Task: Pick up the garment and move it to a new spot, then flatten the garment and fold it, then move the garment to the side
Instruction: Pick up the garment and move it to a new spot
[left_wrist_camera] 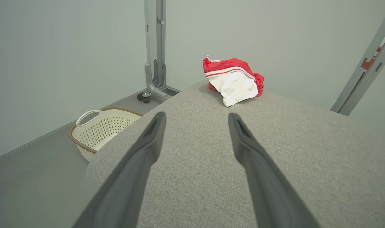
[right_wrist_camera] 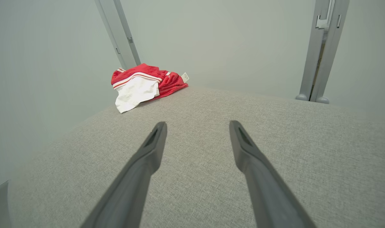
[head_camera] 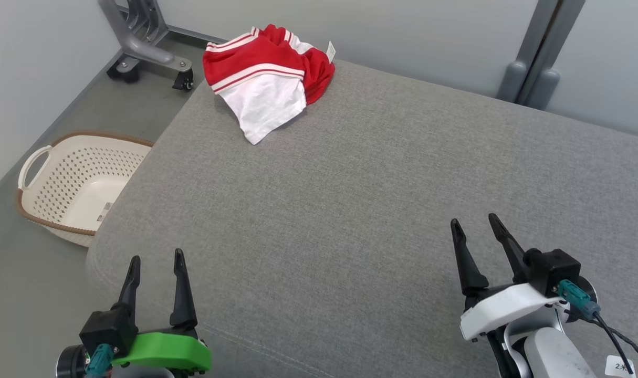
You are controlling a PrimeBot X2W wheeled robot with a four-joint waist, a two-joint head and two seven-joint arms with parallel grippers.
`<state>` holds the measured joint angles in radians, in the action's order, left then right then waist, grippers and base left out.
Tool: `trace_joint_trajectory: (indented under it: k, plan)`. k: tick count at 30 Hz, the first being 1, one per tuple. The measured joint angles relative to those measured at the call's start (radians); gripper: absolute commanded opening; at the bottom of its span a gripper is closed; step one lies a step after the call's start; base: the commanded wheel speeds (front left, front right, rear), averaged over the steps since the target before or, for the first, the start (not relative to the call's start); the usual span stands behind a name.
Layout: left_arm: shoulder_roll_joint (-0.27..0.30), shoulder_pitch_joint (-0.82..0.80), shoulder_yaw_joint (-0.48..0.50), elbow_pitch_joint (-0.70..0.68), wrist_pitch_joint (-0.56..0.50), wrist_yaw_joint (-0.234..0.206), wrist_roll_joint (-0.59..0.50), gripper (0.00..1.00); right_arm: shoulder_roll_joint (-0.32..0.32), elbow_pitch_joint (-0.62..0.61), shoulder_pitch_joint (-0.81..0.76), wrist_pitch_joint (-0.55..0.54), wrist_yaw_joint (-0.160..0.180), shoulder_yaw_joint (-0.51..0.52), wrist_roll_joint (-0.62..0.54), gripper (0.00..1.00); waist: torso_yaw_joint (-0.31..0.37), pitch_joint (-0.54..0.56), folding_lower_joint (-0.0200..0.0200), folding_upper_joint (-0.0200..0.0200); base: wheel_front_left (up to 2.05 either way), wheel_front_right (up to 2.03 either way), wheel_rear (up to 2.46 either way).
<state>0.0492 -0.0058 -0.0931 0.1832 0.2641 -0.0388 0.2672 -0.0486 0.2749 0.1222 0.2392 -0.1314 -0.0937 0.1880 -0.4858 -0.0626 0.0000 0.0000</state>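
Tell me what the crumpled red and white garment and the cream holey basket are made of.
The crumpled red and white garment looks like thin, soft cloth: it bunches into folds. The cream holey basket looks like smooth moulded plastic: neat rows of holes, stiff handle.

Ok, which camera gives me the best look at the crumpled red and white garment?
The head view: the crumpled red and white garment appears largest there, seen from above, at the far left corner of the grey fabric surface. Both wrist views show it smaller, from a low angle, so its top is foreshortened.
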Motion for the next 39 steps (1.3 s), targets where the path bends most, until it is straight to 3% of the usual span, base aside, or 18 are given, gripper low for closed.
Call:
trace_joint_trajectory:
  k: [9, 16, 21, 25, 32, 39]
  plan:
    - [0.012, -0.019, 0.054, -0.035, 0.0, -0.002, 0.022, 1.0, 0.001, -0.056, 0.007, 0.009, 0.0, 0.016, -0.044, 1.0, 0.022, -0.011, 0.0, 0.0, 0.0, 0.0, 0.0]
    - [0.155, -0.276, 0.098, -0.032, -0.039, 0.026, -0.019, 1.0, 0.0, -0.124, 0.034, -0.008, 0.0, 0.03, -0.097, 1.0, 0.092, -0.066, 0.0, 0.0, 0.0, 0.0, 0.0]
    - [0.277, -0.544, 0.125, 0.06, -0.168, 0.067, -0.019, 1.0, 0.0, -0.204, 0.061, -0.047, 0.0, 0.039, -0.144, 1.0, 0.142, -0.134, 0.0, 0.0, 0.0, 0.0, 0.0]
    - [0.334, -0.735, 0.138, 0.187, -0.281, 0.092, 0.016, 1.0, 0.0, -0.285, 0.082, -0.081, 0.0, 0.048, -0.193, 1.0, 0.179, -0.206, 0.0, 0.0, 0.0, 0.0, 0.0]
    - [0.35, -0.93, 0.064, 0.367, -0.379, 0.144, 0.037, 1.0, -0.001, -0.401, 0.094, -0.123, 0.0, 0.081, -0.245, 1.0, 0.238, -0.353, 0.0, 0.0, 0.0, 0.0, 0.0]
    - [0.327, -0.982, -0.017, 0.548, -0.421, 0.162, 0.057, 1.0, -0.004, -0.481, 0.111, -0.141, 0.0, 0.091, -0.261, 1.0, 0.284, -0.491, 0.0001, 0.0, 0.0, 0.0, 0.0]
